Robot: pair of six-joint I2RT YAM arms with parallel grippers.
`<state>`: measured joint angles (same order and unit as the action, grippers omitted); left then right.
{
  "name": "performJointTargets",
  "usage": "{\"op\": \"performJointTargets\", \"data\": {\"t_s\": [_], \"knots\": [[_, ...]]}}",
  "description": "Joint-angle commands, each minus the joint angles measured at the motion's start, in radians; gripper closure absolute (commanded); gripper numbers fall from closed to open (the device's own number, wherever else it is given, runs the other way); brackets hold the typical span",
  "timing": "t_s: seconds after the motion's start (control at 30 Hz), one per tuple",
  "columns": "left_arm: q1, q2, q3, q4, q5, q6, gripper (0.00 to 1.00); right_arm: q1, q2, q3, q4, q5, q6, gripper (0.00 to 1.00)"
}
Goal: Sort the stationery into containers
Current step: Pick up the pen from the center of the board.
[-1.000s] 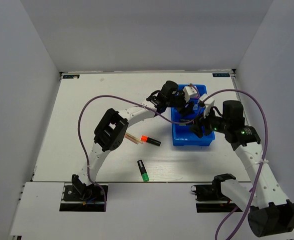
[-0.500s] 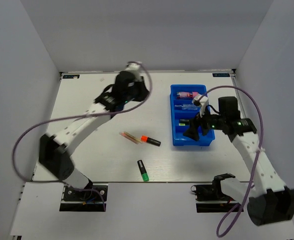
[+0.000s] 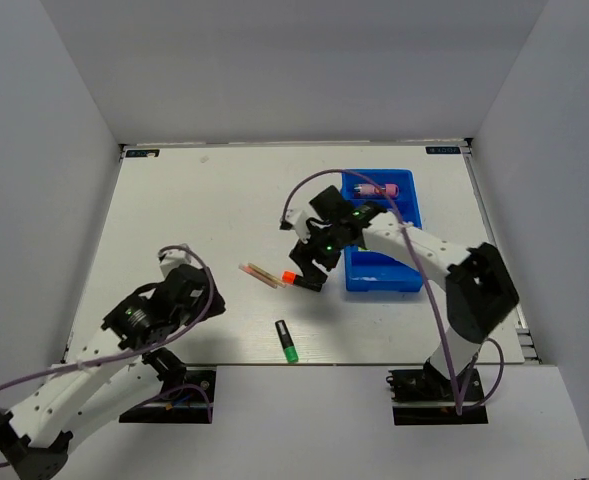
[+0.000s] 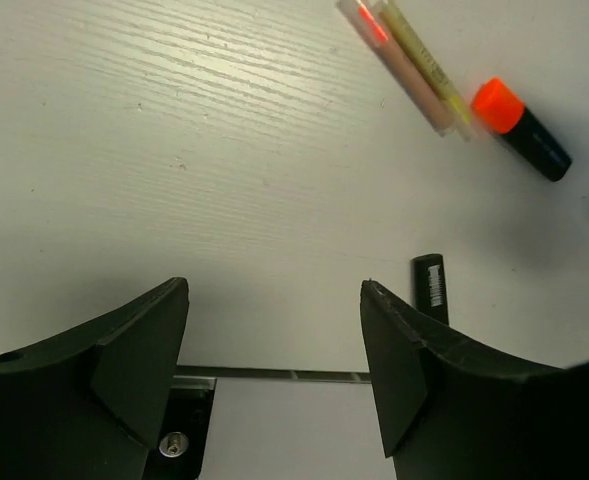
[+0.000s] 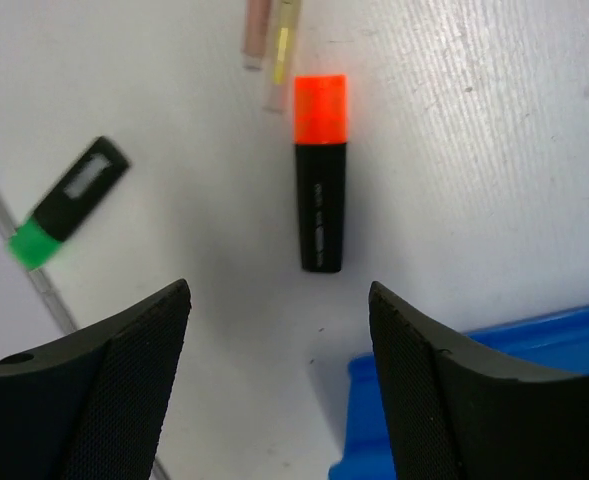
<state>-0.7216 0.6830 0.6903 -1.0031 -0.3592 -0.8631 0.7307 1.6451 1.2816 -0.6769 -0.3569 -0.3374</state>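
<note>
Where the arms are bolted, nearest: left gripper (image 4: pixel 272 300) hangs over the near-left part of the white wood-grain table (image 3: pixel 194 220); fingers spread wide, nothing between them.
Near, centre: black highlighter with a green cap (image 3: pixel 286 341) lies flat on the table, cap towards the near edge, apart from every other item; only its black end shows in the left wrist view.
Middle, centre: black highlighter with an orange cap (image 5: pixel 319 180) lies flat on the table, cap to the left, just left of the bin.
Middle, above it: right gripper (image 5: pixel 279 300) hovers over the orange-capped highlighter; fingers stand wide apart and grip nothing, and the highlighter lies on the table in line with the gap.
Middle, left of the orange cap: thin tan sticks (image 4: pixel 409 65), two side by side and touching, one end close beside the orange cap.
Far, right of centre: rectangular bright blue plastic bin (image 3: pixel 384 285) with crosswise compartments, partly covered by the right arm.
Farthest compartment of the bin: pink tube (image 3: pixel 374 189), lying crosswise.
</note>
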Motion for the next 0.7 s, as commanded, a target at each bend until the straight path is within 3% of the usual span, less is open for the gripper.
{"op": "performJointTargets", "data": {"t_s": [0.0, 0.23, 0.47, 0.67], "knots": [[0.002, -0.101, -0.009, -0.103, -0.046, -0.08, 0.2, 0.068, 0.082, 0.051, 0.072, 0.2, -0.018, 0.25], [0.004, -0.145, -0.049, -0.149, -0.023, -0.106, 0.2, 0.114, 0.271, 0.151, 0.099, 0.257, -0.052, 0.23], [0.004, -0.135, -0.077, -0.111, 0.012, -0.097, 0.2, 0.134, 0.338, 0.153, 0.138, 0.277, -0.052, 0.23], [0.004, -0.119, -0.087, -0.091, 0.035, -0.096, 0.2, 0.15, 0.364, 0.121, 0.166, 0.3, -0.057, 0.31]]}}
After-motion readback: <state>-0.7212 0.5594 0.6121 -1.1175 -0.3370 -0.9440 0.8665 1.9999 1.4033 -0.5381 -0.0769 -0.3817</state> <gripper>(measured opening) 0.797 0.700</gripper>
